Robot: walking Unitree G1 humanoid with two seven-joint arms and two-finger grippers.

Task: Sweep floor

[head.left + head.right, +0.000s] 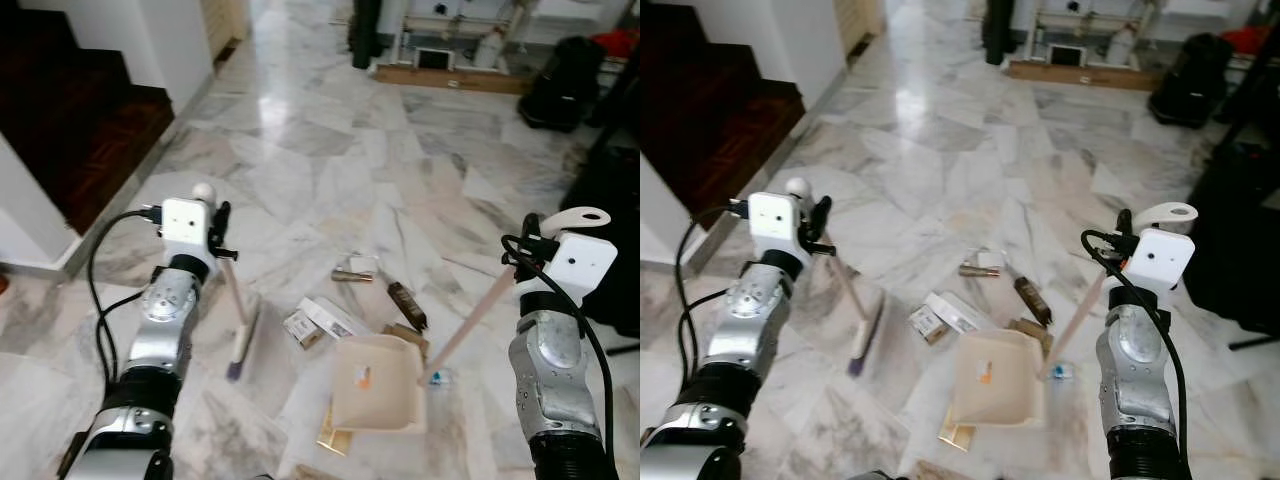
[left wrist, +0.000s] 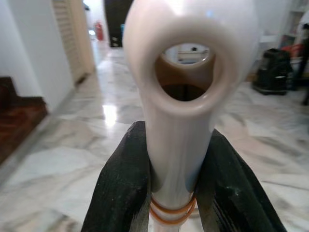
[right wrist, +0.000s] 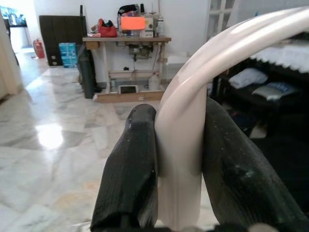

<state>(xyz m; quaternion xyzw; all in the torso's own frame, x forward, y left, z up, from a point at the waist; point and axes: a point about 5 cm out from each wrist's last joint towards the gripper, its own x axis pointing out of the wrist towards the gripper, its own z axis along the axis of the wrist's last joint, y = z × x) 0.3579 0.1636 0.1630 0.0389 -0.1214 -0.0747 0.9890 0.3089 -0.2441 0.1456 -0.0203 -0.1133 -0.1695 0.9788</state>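
Nearest the head camera, two silver arms reach forward over a glossy marble floor [image 1: 330, 150]. Between them sits a cream dustpan [image 1: 372, 394], its open tray facing left, with a flat gold packet poking out from under its near edge. Its long pale handle slants up to the right gripper [image 1: 524, 252], whose two black fingers are closed on the handle just below its hooked end.

On the robot's left, the left gripper [image 1: 220, 240] clamps the upper part of a hand broom [image 1: 238, 320]. The broom's pale stick angles down to a narrow head with purplish bristles resting on the floor, just left of the litter.

Scattered litter lies beyond the dustpan: small white cartons [image 1: 318, 322], a dark brown stick-shaped wrapper [image 1: 407, 305], a small metallic piece [image 1: 352, 275] and a scrap with blue on it [image 1: 438, 377] beside the dustpan's right edge.

The left wrist view adds a close look at the broom's handle tip [image 2: 181, 63], a white loop with a round hanging hole, pinched between black fingers [image 2: 120, 188], with orange rubber bands wound round the stick below.

The right wrist view shows the dustpan's curved handle end [image 3: 193, 96] squeezed between black fingers [image 3: 128, 169], and behind it a sewing table [image 3: 128, 41] against a far wall.

A dark wooden staircase [image 1: 70, 110] rises at the far left.
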